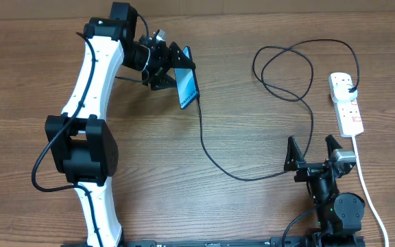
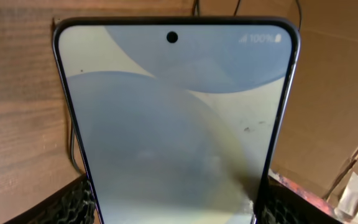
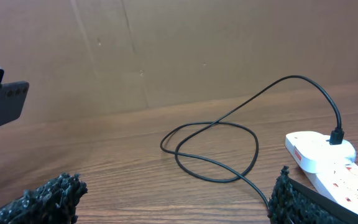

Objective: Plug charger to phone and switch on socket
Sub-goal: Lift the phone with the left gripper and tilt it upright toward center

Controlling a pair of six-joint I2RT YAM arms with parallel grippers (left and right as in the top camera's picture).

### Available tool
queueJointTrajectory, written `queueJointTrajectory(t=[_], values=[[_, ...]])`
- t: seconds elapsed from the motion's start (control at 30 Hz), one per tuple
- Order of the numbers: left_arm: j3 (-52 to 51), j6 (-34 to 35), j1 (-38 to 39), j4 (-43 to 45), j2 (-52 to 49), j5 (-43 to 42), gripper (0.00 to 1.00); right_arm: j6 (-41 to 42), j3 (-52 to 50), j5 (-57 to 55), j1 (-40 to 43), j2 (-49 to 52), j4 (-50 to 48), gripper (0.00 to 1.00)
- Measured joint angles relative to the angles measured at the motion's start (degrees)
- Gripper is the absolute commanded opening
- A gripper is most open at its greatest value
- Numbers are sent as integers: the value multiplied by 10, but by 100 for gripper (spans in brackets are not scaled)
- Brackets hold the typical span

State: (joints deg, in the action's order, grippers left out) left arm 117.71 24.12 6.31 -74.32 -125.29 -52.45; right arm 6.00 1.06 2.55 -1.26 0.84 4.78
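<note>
My left gripper (image 1: 164, 65) is shut on the phone (image 1: 188, 87), holding it tilted above the table at the upper middle; its blue lit screen fills the left wrist view (image 2: 176, 118). The black charger cable (image 1: 218, 161) runs from the phone's lower end across the table, loops at the upper right and ends in a black plug (image 1: 352, 88) seated in the white socket strip (image 1: 346, 104). The cable loop (image 3: 210, 149) and the socket (image 3: 328, 162) also show in the right wrist view. My right gripper (image 1: 314, 152) is open and empty, low at the right, left of the socket.
The socket's thick white cord (image 1: 369, 189) runs down the right edge past my right arm. Brown cardboard walls stand behind the table (image 3: 166, 50). The wooden tabletop (image 1: 252, 219) carries nothing else.
</note>
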Motion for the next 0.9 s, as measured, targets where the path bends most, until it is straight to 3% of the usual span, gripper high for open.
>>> queueJointTrajectory(t=[0.3, 0.73, 0.9], values=[[0, 16, 0, -34, 0, -1, 50, 0, 0, 0, 0, 0, 0, 100], [0, 186, 0, -45, 0, -6, 42, 0, 0, 0, 0, 0, 0, 100], [0, 221, 0, -51, 0, -37, 39, 0, 0, 0, 0, 0, 0, 100]])
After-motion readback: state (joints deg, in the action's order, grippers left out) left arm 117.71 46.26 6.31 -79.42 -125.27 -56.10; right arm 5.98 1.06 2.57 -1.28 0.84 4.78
